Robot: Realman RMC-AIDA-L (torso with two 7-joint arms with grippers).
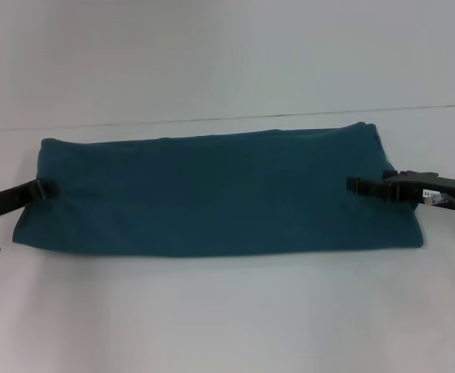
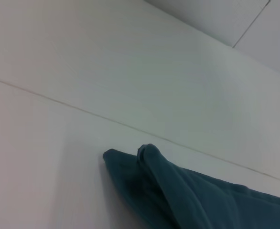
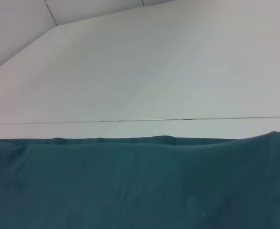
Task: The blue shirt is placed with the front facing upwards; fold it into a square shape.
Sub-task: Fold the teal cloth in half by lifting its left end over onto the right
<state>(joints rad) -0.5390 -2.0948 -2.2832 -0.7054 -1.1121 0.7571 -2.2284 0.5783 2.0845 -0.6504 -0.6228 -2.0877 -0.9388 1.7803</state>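
The blue shirt (image 1: 220, 194) lies as a wide folded band (plain side up) on the white tabletop (image 1: 227, 318), stretched between both end effectors. The left end effector (image 1: 45, 189) and right end effector (image 1: 357, 186) each meet a short edge; whether they are clenched cannot be told.

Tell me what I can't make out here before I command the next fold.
- Dark teal-blue cotton shirt, head view: print and neck label hidden, only plain cloth faces up.
- Layers beneath: hidden by the top layer, all views.
- Left gripper, right gripper: wrist views show no fingers.
- Both arms: cut off by head-view edges.
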